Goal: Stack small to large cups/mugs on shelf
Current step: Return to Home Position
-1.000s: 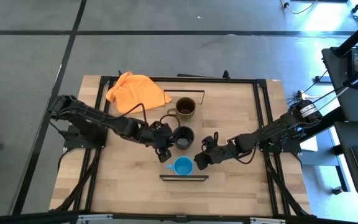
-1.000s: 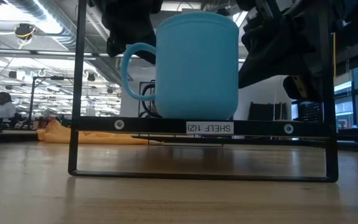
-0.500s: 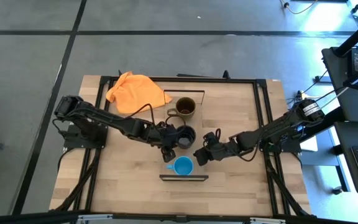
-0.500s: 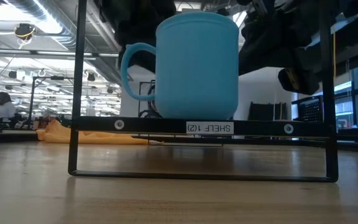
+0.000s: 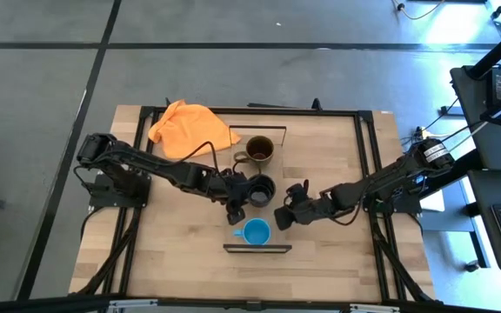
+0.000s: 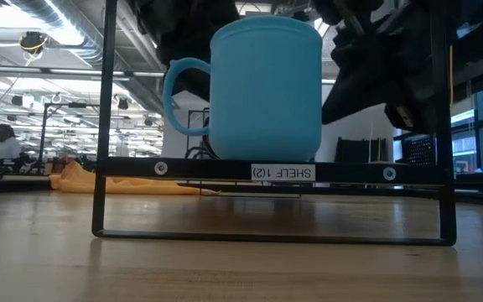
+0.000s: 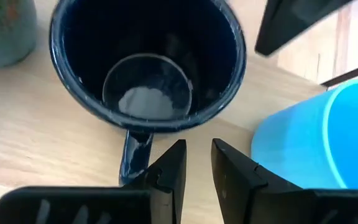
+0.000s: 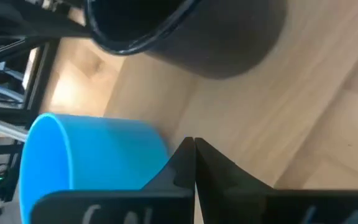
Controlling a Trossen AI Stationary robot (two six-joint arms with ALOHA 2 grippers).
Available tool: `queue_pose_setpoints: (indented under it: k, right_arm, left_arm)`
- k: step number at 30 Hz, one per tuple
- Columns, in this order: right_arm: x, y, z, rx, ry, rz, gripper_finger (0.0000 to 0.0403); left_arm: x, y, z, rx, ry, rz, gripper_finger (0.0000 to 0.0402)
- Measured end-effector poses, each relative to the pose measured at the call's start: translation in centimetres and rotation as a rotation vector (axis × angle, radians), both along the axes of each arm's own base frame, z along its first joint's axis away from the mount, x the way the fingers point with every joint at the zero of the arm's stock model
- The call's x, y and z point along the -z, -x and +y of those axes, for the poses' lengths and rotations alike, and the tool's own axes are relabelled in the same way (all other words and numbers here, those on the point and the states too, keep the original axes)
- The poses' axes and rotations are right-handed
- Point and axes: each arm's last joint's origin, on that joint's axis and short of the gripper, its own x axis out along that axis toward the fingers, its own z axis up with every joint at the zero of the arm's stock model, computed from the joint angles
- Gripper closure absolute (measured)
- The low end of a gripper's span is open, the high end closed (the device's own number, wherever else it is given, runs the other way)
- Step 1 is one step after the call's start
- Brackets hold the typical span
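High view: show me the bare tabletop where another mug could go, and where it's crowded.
Free: the tabletop below the left arm, left of the shelf; the corner below the right arm; the stretch between the brown mug and the right arm. Crowded: mid-shelf, where the left gripper and right gripper flank the black mug and blue mug.

The left arm [image 5: 146,165] and right arm [image 5: 390,176] are built of black jointed links looped with dark cables [image 5: 200,151], the left pincer [image 7: 197,158] and right pincer [image 8: 194,149] of flat matte-black fingers with pale markings printed behind them.
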Motion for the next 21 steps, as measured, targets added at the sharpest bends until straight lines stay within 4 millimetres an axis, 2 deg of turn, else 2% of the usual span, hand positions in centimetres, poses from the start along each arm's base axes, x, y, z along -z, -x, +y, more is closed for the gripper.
queue_pose_setpoints:
  k: [7,12,16,21]
  right_arm:
    - [-0.5,-0.9,-1.4,-0.024,-0.019,-0.050,0.0399]
    - [-2.3,-1.5,-2.9,-0.054,0.006,-0.162,0.0399]
    - [-4.9,-1.2,-3.8,-0.086,0.077,-0.250,0.0399]
    - [-10.5,-0.5,-5.0,-0.162,0.248,-0.426,0.0399]
  left_arm:
    - [0.2,0.4,-0.7,0.041,0.018,0.036,0.0331]
    - [-2.3,0.6,-1.7,0.144,0.083,-0.115,0.0331]
    - [-5.2,1.9,-1.4,0.107,0.051,-0.235,0.0331]
    - [-9.6,4.5,-0.5,0.086,0.033,-0.418,0.0331]
